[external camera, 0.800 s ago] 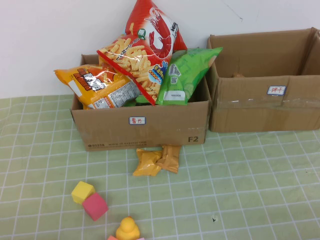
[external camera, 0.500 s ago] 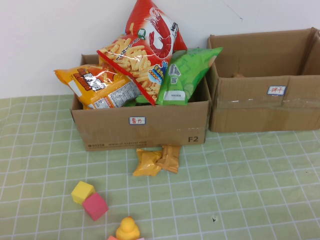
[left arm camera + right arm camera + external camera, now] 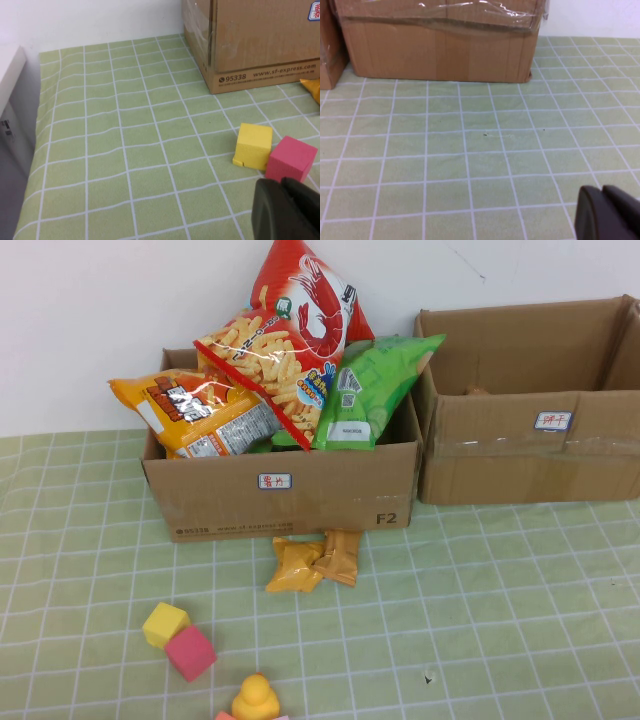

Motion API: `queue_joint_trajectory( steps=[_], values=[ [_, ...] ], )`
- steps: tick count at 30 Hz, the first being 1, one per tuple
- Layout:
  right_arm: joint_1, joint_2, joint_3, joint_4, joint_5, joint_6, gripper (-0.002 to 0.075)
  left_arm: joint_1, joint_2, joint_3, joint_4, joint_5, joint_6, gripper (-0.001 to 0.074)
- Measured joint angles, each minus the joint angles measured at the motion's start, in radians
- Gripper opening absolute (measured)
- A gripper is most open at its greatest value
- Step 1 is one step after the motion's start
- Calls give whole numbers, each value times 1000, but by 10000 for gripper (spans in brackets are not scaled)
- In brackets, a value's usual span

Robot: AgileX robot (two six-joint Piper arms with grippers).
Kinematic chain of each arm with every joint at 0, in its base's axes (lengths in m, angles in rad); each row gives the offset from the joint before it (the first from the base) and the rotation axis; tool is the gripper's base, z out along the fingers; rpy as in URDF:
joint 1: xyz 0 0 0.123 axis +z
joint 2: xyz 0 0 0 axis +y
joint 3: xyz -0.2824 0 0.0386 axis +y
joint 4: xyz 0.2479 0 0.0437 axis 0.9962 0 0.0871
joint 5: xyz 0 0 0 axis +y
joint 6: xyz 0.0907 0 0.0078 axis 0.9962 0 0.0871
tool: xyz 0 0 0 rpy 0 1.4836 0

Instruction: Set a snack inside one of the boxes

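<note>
**Inspector:** Where are the boxes sitting?

**Assistant:** Both are standing at the far edge of the green checked cloth (image 3: 480, 600), against the white wall (image 3: 100, 320). The narrower box (image 3: 280, 495) is sitting at about 12 o'clock from table centre; the wider taped box (image 3: 530, 450) is sitting at its 3 o'clock, just beside it.

**Inspector:** Contents?

**Assistant:** The narrower box is overflowing: an orange chip bag (image 3: 195, 418), a red shrimp-cracker bag (image 3: 300, 330) and a green bag (image 3: 370, 390) are sticking out. The wider box is showing nothing inside.

**Inspector:** Loose snacks?

**Assistant:** Two small orange packets (image 3: 312, 560) are lying touching the narrower box's front. At 7 o'clock from them, a yellow cube (image 3: 165, 624) and a pink cube (image 3: 190, 653) are touching; a yellow duck toy (image 3: 256, 698) is sitting near the edge.

**Inspector:** Grippers?

**Assistant:** The left gripper (image 3: 287, 210) is hanging well short of the pink cube, fingers pressed together, pinching nothing. The right gripper (image 3: 610, 215) is hanging over bare cloth before the wider box, fingers likewise together.
</note>
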Motion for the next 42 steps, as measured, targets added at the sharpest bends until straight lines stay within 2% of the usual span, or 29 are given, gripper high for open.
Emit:
queue_joint_trajectory(
  steps=[34,38,42],
  values=[
    [0,0,-2,-20,2,-43,-2,0,0,0,3,-2,16,-2],
    [0,0,7,-91,-91,-77,-2,0,0,4,3,-66,22,-3],
    [0,0,7,-107,-348,-79,-2,0,0,4,3,-257,22,-2]
  ],
)
